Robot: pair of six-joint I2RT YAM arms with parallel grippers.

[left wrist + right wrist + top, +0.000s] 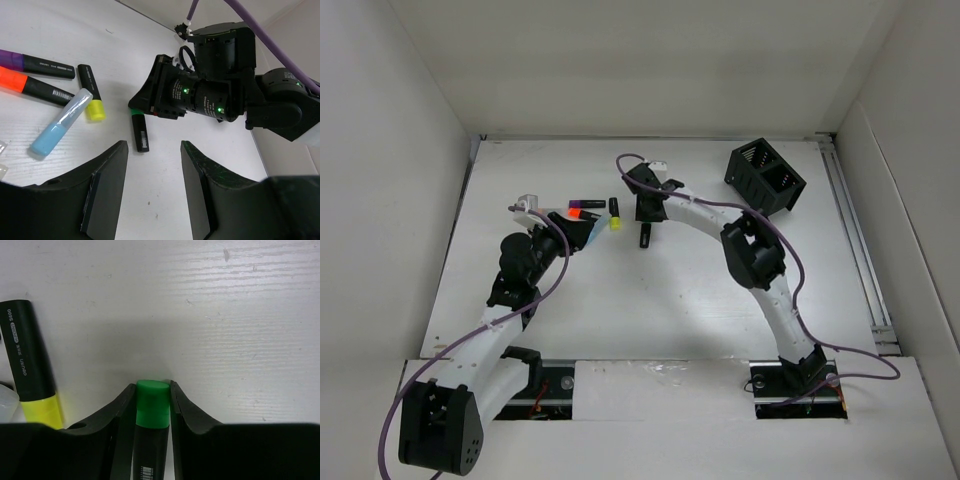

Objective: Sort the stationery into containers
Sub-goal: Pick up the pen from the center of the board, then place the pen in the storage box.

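While the green-capped marker (151, 440) lies flat on the table (670, 300), just past centre toward twelve o'clock, my right gripper (152, 390) is clamped on it, a finger pressing each side of its cap. Off at its nine o'clock lie the yellow-capped highlighter (91, 92), the light blue marker (60, 122), the orange marker (35, 86) and the purple marker (35, 62). My left gripper (153, 145) hovers spread, grasping nothing. The black box (748, 185) sits at one o'clock, well apart. I judge the sorting barely begun, with all the visible pieces left to place.
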